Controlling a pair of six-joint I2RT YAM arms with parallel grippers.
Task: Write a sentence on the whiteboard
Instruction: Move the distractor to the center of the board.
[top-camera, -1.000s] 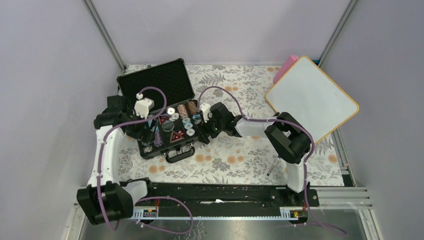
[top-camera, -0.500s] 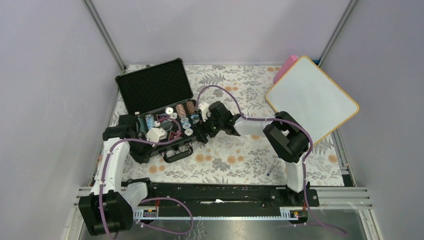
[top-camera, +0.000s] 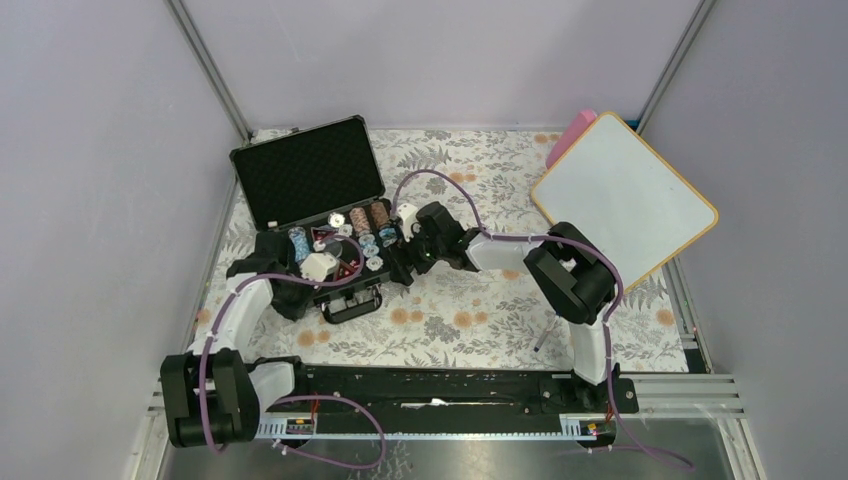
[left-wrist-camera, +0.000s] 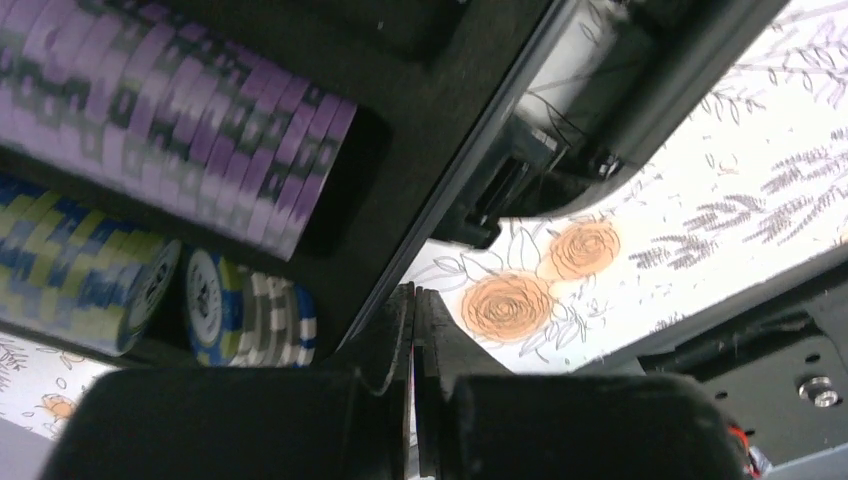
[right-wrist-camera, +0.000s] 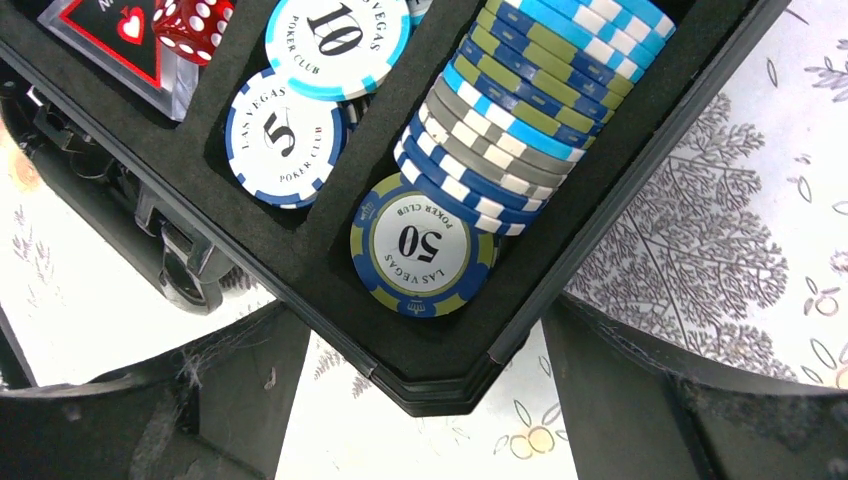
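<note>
The whiteboard (top-camera: 625, 205) leans at the far right, white with an orange-yellow rim. Its face is blank and no sentence shows on it. My left gripper (top-camera: 338, 278) is low over the front edge of the open black chip case (top-camera: 310, 175). In the left wrist view its jaws (left-wrist-camera: 413, 300) are pressed together with nothing between them, beside purple chips (left-wrist-camera: 200, 130). My right gripper (top-camera: 398, 262) stands open at the case's right front corner (right-wrist-camera: 440, 375). That corner lies between its fingers (right-wrist-camera: 200, 400), touching them.
Chip stacks (right-wrist-camera: 520, 110), loose chips (right-wrist-camera: 420, 245) and red dice (right-wrist-camera: 195, 20) fill the case. A pink object (top-camera: 570, 135) lies behind the whiteboard. A thin dark stick (top-camera: 545, 335) rests on the floral cloth by the right arm's base.
The left arm dropped from above the case towards its front edge, and its gripper went from open to shut. The right arm barely moved.
</note>
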